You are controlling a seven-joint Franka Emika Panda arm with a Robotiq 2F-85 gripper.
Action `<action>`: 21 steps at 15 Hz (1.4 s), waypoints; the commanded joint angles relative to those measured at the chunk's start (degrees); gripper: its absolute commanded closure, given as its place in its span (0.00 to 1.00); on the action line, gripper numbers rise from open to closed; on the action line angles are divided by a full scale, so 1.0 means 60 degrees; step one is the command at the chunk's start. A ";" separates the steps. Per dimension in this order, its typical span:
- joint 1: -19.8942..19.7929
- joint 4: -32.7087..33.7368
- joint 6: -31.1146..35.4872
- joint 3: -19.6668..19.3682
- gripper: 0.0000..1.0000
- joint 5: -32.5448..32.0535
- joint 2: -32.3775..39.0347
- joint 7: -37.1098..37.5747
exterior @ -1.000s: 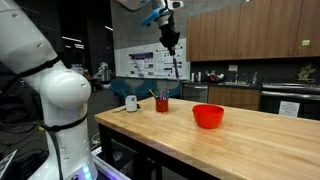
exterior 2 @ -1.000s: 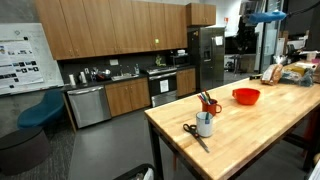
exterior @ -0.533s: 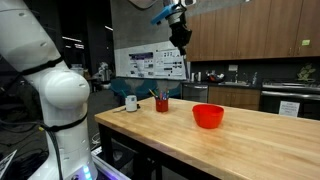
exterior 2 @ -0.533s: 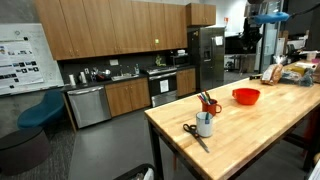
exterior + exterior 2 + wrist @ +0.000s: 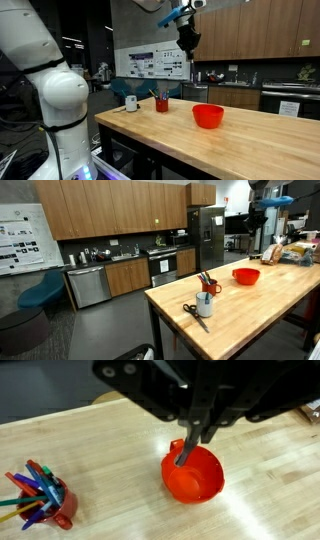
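Marker point(image 5: 187, 452) clamped in the gripper point(image 5: 197, 428), high over the red bowl point(image 5: 176, 480) — not yet inside; pen cup point(image 5: 58, 503) at nine o'clock.

tool: the tool point(image 5: 198, 432) is out of focus in the wrist view, its fingers merging into the dark housing, which the top edge cuts off.
held item: a thin dark stick-like object point(image 5: 184, 456) is clamped in the tool; its type is unreadable.
bowl: the red plastic bowl point(image 5: 200, 482) has its upper rim partly hidden behind the stick.
cup: the red cup of coloured markers point(image 5: 50, 500) has its marker tips cut off by the left edge.
arm: the white robot arm point(image 5: 168, 8) is cut off by the top edge; in an exterior view the tool point(image 5: 257, 222) is too small and dark to read.
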 commanded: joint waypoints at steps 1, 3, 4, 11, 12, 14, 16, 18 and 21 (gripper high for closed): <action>-0.0195 0.0211 0.0099 -0.0128 0.98 -0.0158 0.0334 -0.0271; -0.0247 0.0195 0.0162 -0.0232 0.98 -0.0128 0.0455 -0.0349; -0.0272 0.0195 0.0193 -0.0296 0.98 -0.0104 0.0530 -0.0398; -0.0371 0.0184 0.0436 -0.0554 0.98 -0.0040 0.0958 -0.0586; -0.0369 0.0161 0.0525 -0.0580 0.98 -0.0009 0.1006 -0.0627; -0.0366 0.0121 0.0675 -0.0622 0.98 0.0025 0.1114 -0.0693; -0.0375 0.0075 0.0852 -0.0662 0.98 0.0038 0.1222 -0.0766; -0.0388 0.0033 0.1038 -0.0701 0.98 0.0041 0.1368 -0.0791; -0.0411 -0.0046 0.1272 -0.0758 0.98 0.0055 0.1603 -0.0781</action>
